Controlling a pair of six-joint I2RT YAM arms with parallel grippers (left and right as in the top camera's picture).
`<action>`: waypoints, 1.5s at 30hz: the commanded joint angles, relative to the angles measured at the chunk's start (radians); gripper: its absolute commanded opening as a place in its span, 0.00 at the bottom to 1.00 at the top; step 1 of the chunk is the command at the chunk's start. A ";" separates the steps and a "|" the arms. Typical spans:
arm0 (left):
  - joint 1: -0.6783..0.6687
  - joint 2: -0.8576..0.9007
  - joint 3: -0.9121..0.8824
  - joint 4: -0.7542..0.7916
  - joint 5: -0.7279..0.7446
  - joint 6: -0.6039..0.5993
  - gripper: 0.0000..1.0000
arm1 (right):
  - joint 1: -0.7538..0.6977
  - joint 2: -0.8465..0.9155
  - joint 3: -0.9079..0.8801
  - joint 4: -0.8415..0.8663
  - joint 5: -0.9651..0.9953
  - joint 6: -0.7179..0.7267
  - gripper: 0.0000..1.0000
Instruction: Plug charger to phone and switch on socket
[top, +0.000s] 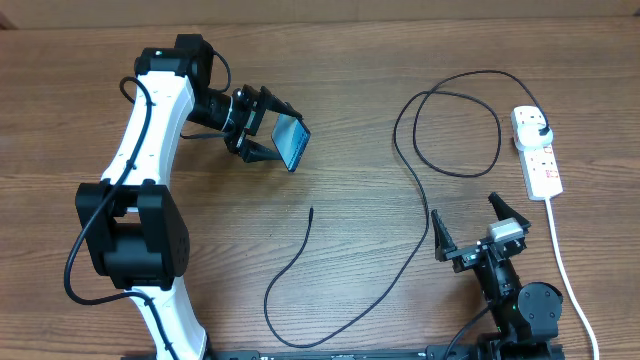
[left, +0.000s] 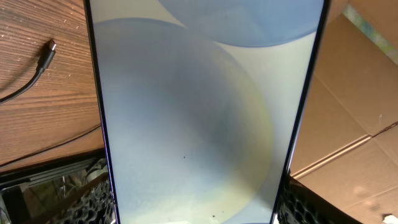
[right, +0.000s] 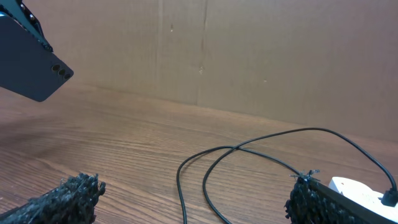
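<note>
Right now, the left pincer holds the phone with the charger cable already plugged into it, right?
No. The left pincer does hold the phone, but the charger cable's tip lies loose on the table, unplugged, as the overhead view shows.

No legible text, brand, number or sign in any view, phone (left: 199, 124) screen lit with plain blue-grey shapes only, socket (top: 546, 176) carrying small red marks beside its outlets, too small to read.
</note>
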 joint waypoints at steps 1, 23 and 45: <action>-0.004 -0.009 0.028 0.003 0.023 0.018 0.04 | -0.006 -0.008 -0.011 0.006 0.024 -0.008 1.00; -0.004 -0.009 0.028 0.016 0.020 0.019 0.04 | -0.006 -0.008 -0.009 0.061 -0.129 0.012 1.00; -0.004 -0.009 0.028 0.030 0.020 0.019 0.04 | -0.008 0.375 0.398 -0.058 -0.039 0.108 1.00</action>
